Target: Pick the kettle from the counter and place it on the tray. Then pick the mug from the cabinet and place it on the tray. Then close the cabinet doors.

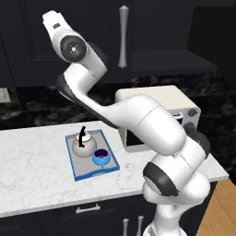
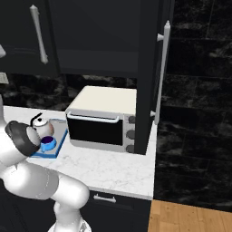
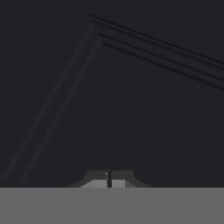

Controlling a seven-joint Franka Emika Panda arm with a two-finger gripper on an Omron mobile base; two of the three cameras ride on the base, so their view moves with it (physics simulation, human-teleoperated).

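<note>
The blue-rimmed tray (image 1: 79, 174) lies on the marble counter (image 1: 32, 161). On it stand the white kettle (image 1: 82, 148) with its black handle and the blue mug (image 1: 101, 157); both also show in the right base view, kettle (image 2: 44, 127) and mug (image 2: 47, 144). My arm reaches up and left to the cabinet's left door (image 1: 92, 41), which looks flush with the cabinet front. My gripper (image 3: 108, 178) is shut and holds nothing, its tips close to a dark panelled face (image 3: 131, 113). The right door (image 2: 147, 77) stands swung out, edge-on, over the toaster oven.
A cream toaster oven (image 2: 102, 120) sits on the counter right of the tray, under the dark cabinet shelf (image 1: 179, 62). The open door's silver handle (image 2: 164, 68) juts beside it. The counter ends at the right above wooden floor (image 2: 190, 217).
</note>
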